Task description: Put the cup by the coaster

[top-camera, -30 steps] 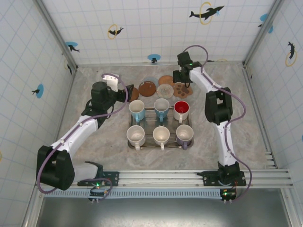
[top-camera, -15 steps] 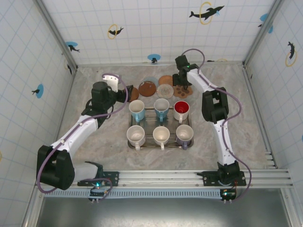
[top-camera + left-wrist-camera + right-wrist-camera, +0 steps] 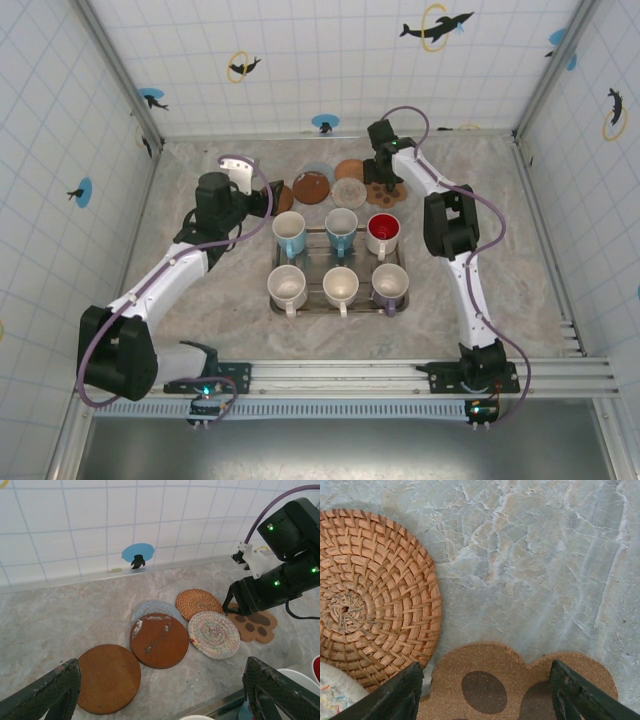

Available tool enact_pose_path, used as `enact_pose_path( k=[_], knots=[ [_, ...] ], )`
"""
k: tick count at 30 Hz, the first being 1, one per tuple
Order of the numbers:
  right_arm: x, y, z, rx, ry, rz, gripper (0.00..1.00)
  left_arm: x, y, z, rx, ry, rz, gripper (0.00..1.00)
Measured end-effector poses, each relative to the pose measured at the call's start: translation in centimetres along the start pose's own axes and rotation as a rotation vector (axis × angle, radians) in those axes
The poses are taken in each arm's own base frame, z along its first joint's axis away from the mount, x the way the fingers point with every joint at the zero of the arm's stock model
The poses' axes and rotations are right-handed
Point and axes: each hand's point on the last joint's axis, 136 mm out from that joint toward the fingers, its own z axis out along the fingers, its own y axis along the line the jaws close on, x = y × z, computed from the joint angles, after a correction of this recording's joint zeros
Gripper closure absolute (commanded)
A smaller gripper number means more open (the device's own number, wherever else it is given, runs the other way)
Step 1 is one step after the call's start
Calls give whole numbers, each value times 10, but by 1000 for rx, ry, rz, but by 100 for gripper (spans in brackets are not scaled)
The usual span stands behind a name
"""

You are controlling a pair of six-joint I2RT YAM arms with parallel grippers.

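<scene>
Marble-look tabletop, walled in white tile with dolphin stickers.

**Step in hand (judged):** gripping the paw-shaped coaster, while all six cups sit in the tray. The red cup lies nearest the coasters. Afterwards, grip it by the wall or rim, lift it clear of its neighbours, and set it upright on bare marble just beside the chosen coaster, not on it.

**Entries, left to right:**
- left gripper: jaws wide apart, empty, near the leftmost coasters.
- wooden coaster: round, dark, smooth.
- scuffed brown coaster: round, with pale wear marks, overlapping a blue-grey woven coaster.
- wicker coaster: coiled basketwork.
- multicolour braided coaster: soft and flecked.
- paw-shaped cork coaster: lobed, with dark pads.
- right gripper: jaws apart and holding nothing, straddling the paw's edge.
- wire tray: the back row holds a pale-blue cup, a teal cup and the red one. The front row holds a white cup, a cream cup and a lilac cup. All are glazed and handled.
</scene>
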Motion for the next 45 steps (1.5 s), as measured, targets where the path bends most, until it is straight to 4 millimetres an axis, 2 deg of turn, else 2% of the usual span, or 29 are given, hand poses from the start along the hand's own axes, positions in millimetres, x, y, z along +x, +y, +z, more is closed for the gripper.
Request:
enact_pose_path(
  k=[25, 45],
  knots=[
    [-3, -28, 2, 3, 15, 83, 36, 0, -4, 1, 8, 11, 2, 16],
    [-2, -84, 0, 41, 6, 192, 38, 2, -9, 6, 19, 32, 3, 17]
  ],
)
